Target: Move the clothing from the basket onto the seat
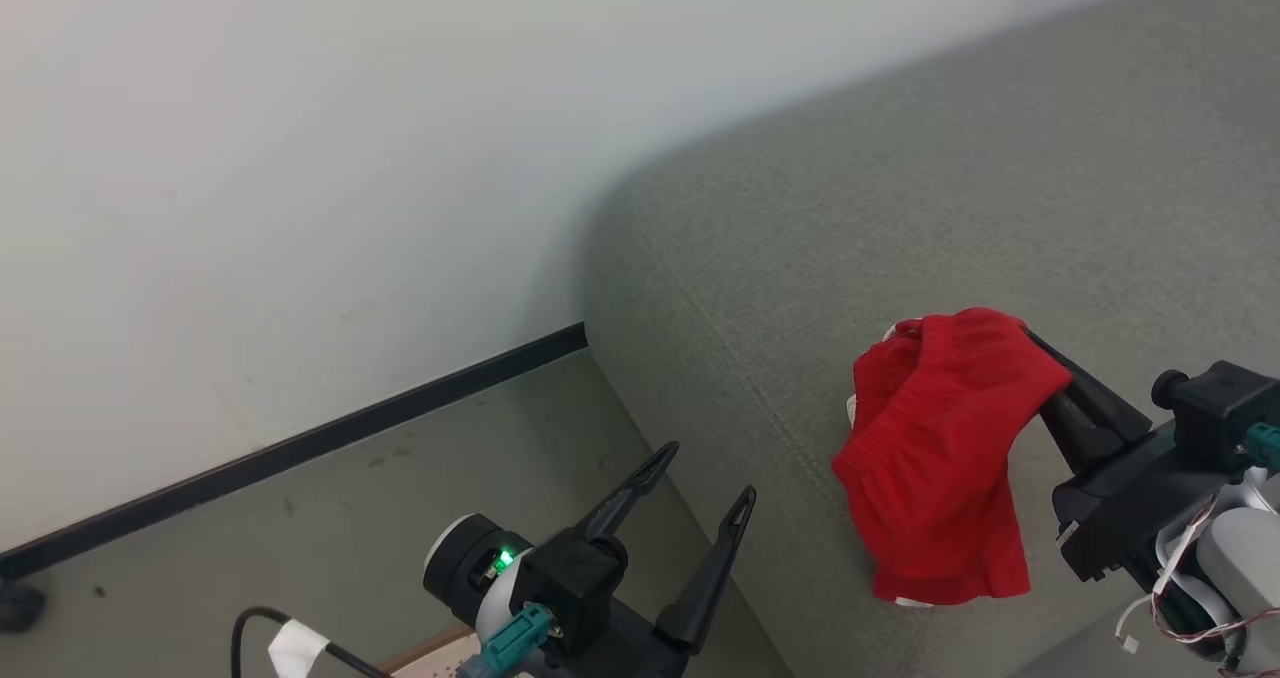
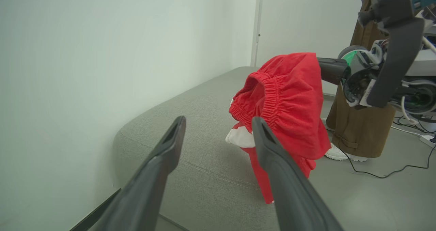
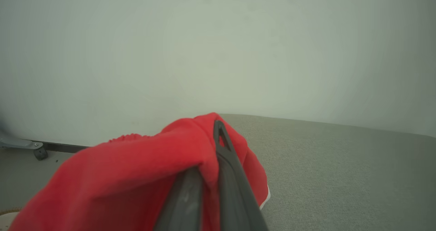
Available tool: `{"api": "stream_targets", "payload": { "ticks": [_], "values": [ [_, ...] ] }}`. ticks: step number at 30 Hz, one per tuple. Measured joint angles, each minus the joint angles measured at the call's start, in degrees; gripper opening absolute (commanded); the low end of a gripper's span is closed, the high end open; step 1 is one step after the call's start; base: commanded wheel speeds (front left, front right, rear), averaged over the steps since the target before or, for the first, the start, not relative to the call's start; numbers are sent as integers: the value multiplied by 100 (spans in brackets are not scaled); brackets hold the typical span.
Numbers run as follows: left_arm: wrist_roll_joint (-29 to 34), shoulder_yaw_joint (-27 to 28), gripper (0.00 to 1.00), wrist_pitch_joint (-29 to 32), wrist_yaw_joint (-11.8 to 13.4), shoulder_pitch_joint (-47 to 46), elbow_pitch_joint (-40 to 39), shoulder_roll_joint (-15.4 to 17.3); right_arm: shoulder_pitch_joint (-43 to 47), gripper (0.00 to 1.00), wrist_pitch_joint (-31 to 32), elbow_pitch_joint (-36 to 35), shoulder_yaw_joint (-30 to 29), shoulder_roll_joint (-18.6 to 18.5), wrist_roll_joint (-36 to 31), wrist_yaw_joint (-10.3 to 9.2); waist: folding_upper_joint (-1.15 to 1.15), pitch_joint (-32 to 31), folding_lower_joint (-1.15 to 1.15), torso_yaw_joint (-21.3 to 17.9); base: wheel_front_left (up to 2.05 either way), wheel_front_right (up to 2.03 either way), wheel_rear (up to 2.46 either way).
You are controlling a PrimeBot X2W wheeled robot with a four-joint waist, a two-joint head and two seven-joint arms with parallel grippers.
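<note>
A pair of red shorts is held up by the right gripper, whose two dark fingers are pressed together on a fold of the cloth near the elastic waistband, with barely a gap between them. The garment is hung from that pinch so that it drapes freely, a white panel showing at its side. It is suspended over the front part of the grey seat cushion, which suggests it is being carried there for release. Whether the lower hem already touches the upholstery cannot be told. The left gripper is held lower and nearer the wall, above the floor just beside the cushion's rounded corner. Its fingers are spread wide, nothing is gripped or touched by them, and they are kept apart from the shorts, presumably ready for another pick. A corner of the basket is glimpsed beneath that arm. A person's trouser legs are seen beyond the seat in the left wrist view.
</note>
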Motion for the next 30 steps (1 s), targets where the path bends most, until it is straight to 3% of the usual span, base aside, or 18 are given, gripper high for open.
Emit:
{"api": "stream_targets", "payload": {
  "ticks": [7,12,20,30],
  "values": [
    [52,-85,100,1,0,-23,-13,-29,82,0,0,-98,-202,3,-8,-9,0,146,0,-429,0,0,0],
    [93,-174,100,10,-49,-172,3,-48,-35,0,0,-35,-408,10,-27,2,0,346,1,-497,0,0,0],
    [260,-156,100,78,-38,-348,-127,-42,-1181,0,-1,372,-985,-23,-48,110,0,611,1,-266,0,0,0],
    [424,-141,100,270,10,-824,-519,-31,-2865,0,-2,1543,-1549,-157,-49,253,0,1215,2,195,0,0,0]
  ]
}}
